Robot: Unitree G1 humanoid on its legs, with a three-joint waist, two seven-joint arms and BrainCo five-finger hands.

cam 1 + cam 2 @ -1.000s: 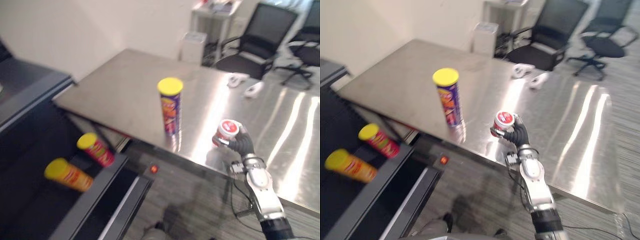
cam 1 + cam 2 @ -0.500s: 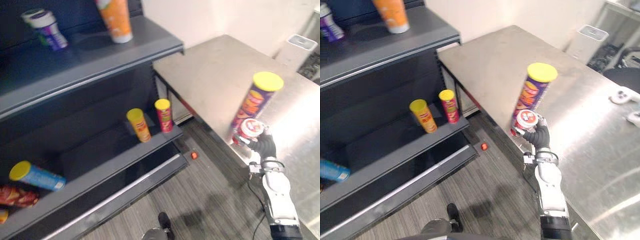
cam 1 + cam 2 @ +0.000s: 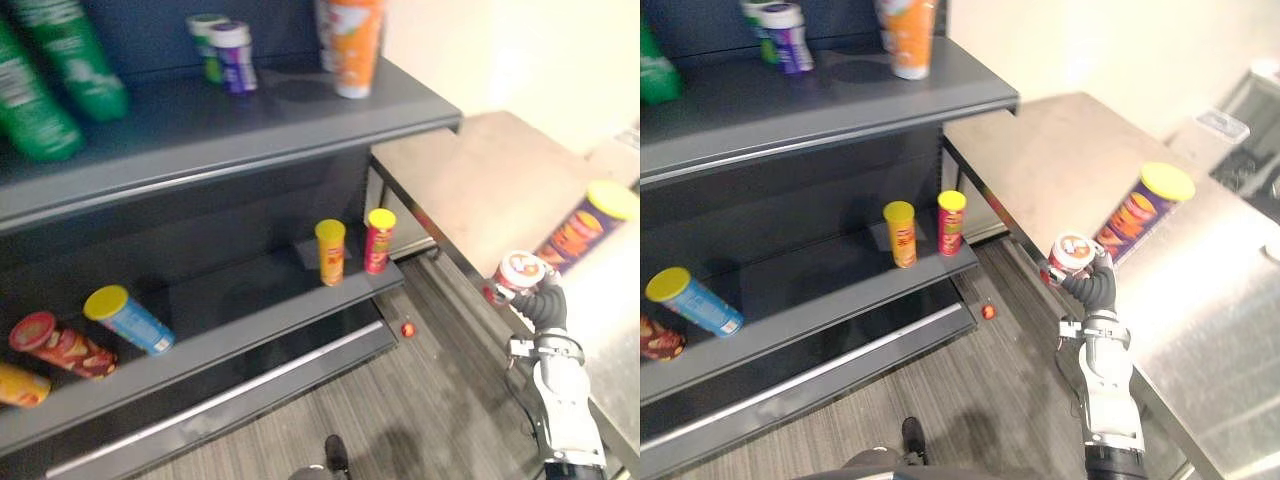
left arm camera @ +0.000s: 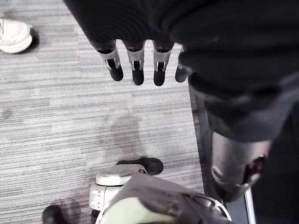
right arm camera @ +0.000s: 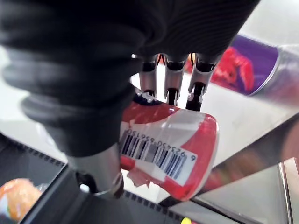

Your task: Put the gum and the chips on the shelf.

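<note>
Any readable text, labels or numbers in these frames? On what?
Gum tub in the right hand: barcode with a row of digits, too smeared to quote.
Purple chips can on the table: label words too blurred.
Cans and bottles on the shelf: print too small to read.
</note>
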